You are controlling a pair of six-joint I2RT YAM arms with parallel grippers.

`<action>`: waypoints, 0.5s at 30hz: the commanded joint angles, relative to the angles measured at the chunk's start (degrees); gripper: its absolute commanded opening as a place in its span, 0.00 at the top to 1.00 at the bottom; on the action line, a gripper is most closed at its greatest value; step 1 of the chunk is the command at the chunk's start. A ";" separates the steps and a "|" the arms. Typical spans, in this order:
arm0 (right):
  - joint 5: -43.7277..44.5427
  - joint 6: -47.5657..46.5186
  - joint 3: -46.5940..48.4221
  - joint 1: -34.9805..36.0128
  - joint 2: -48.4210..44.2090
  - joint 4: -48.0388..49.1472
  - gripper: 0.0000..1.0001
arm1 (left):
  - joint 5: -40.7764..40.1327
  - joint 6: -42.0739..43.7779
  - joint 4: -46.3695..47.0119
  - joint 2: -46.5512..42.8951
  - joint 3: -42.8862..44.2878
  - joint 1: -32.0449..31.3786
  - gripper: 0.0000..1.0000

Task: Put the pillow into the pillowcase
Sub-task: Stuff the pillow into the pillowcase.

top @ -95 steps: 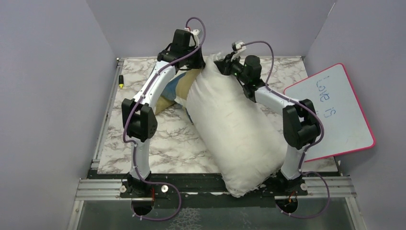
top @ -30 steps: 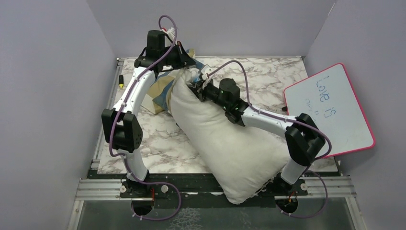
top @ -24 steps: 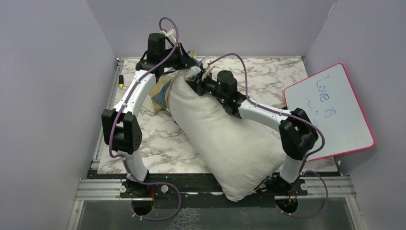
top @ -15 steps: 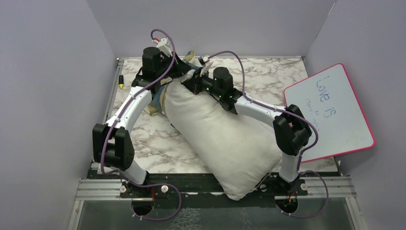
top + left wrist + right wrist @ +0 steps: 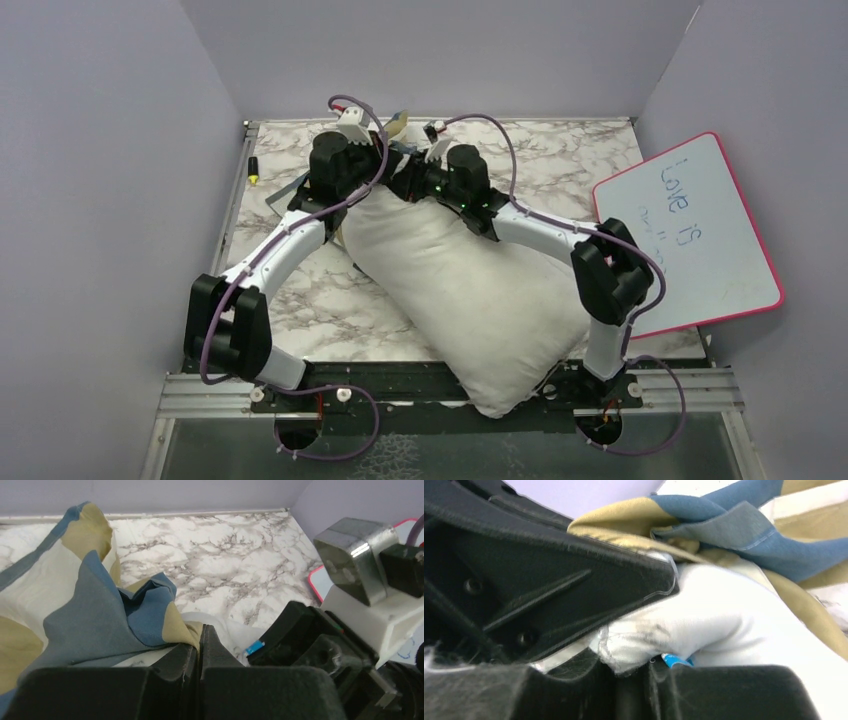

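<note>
Tabletop (image 5: 600, 150): pillow (image 5: 470, 300) in right hand (image 5: 640, 652) (pinched)

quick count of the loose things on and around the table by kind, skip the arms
pillow: 1
pillowcase: 1
whiteboard: 1
marker: 1
total: 4

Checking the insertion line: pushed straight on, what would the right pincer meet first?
Probably the left pincer, just beyond the pillow corner that the right pincer pinches; depth is unclear.
</note>
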 commanded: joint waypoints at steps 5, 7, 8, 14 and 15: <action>6.59 -3.36 -16.60 -2.29 -17.66 -10.61 0.42 | -7.19 -2.51 16.51 -7.61 -17.51 -5.37 1.00; 4.90 -4.93 -17.08 -3.50 -21.12 -13.56 0.35 | -8.33 -3.93 19.02 -7.48 -19.69 -5.81 1.00; 3.49 -5.78 -17.03 -4.13 -22.45 -14.60 0.32 | -8.96 -4.21 19.27 -7.18 -19.97 -5.96 1.00; -0.21 -18.60 -11.84 -5.59 -22.72 -22.33 0.15 | -9.32 -6.66 18.97 -5.06 -18.04 -5.91 1.00; -0.81 -20.84 -11.46 -5.60 -22.17 -22.38 0.14 | -8.31 -8.00 17.41 -4.71 -16.48 -5.83 0.93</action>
